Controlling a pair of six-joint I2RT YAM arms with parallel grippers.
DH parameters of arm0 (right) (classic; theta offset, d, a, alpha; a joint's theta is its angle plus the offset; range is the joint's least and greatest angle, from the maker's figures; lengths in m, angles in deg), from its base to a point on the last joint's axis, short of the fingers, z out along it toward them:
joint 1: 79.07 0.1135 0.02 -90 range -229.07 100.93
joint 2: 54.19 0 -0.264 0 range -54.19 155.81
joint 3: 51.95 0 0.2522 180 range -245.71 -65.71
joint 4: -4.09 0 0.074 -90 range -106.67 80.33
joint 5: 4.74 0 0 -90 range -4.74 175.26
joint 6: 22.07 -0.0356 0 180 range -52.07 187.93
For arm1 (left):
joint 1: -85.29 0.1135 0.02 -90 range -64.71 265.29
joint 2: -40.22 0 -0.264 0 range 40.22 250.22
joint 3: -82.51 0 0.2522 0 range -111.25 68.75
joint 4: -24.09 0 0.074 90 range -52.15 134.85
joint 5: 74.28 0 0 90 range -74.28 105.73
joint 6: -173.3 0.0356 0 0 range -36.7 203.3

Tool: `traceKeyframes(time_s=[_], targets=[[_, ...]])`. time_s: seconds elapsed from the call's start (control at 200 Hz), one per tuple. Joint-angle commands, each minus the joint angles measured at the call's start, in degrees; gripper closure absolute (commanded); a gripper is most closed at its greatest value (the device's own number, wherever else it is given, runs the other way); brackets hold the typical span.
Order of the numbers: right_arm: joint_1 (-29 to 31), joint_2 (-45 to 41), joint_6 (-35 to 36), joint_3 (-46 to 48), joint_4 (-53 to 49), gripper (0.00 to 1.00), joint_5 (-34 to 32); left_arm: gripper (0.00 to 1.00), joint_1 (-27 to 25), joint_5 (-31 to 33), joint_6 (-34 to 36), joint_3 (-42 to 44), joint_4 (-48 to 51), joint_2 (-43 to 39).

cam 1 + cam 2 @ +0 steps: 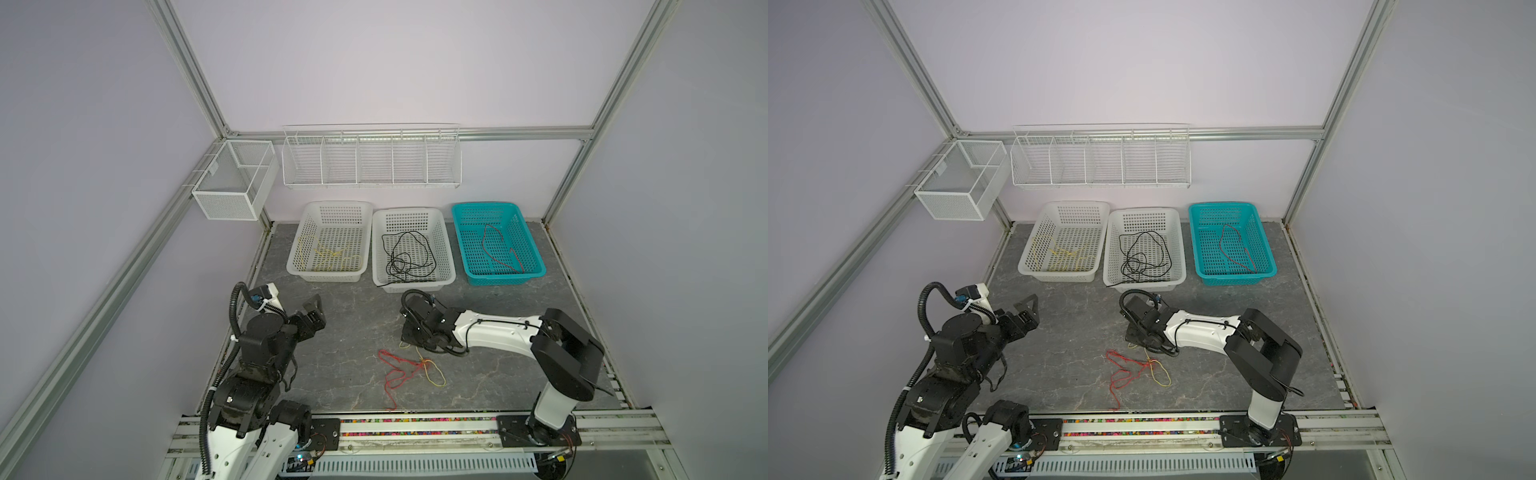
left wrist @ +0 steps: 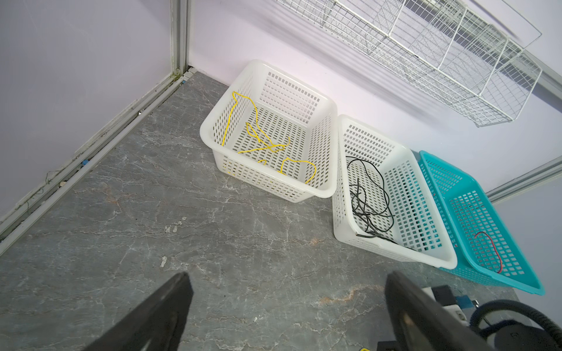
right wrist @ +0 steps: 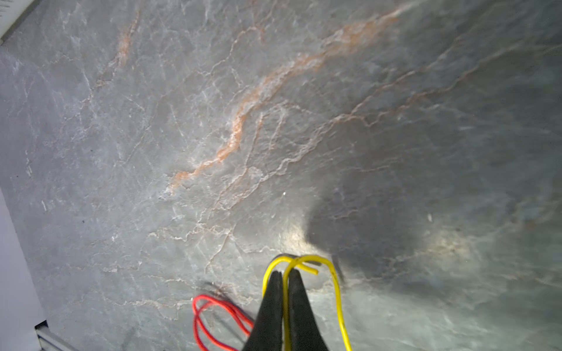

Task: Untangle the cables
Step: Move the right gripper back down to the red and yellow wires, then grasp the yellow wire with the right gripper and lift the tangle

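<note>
A robotics lab cell: aluminium frame (image 1: 519, 134), blank walls (image 1: 374, 62), robot arms (image 1: 498, 332) on a rail (image 1: 415, 432).

Matt marbled stone-look tabletop (image 3: 182, 91), perforated white plastic basket (image 2: 261, 182), glossy yellow plastic-sheathed cable (image 3: 338, 291), white metal-wire rack (image 1: 374, 166)

No legible text, label, brand, number or sign on any surface here.

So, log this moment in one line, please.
right end effector: shut on yellow cable | left end effector: open, empty | red cable: tangled
</note>
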Motion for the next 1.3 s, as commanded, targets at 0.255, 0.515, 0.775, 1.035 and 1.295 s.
traceKeyframes(time_s=[0.255,0.515,0.775,1.035,1.295], targets=[[-0.1,-15.0,9.7,-0.8,-10.3,0.93,-16.6,0.00,-0.2,-0.7,0.5,0.7,-0.3,0.2],[0.0,-25.9,26.7,3.2,2.3,0.93,-14.7,0.00,-0.3,-1.0,0.6,0.7,-0.4,0.8],[0.0,-35.2,39.6,7.9,15.7,0.93,-4.9,0.00,-0.3,-1.4,0.6,0.7,-0.6,1.2],[-0.1,-40.1,42.5,12.0,26.8,0.93,4.7,0.00,-0.3,-3.3,0.8,1.0,-1.3,1.4],[-0.6,-43.8,42.7,9.4,29.7,0.93,11.5,0.01,-0.3,-17.6,1.3,3.1,-7.9,1.9]])
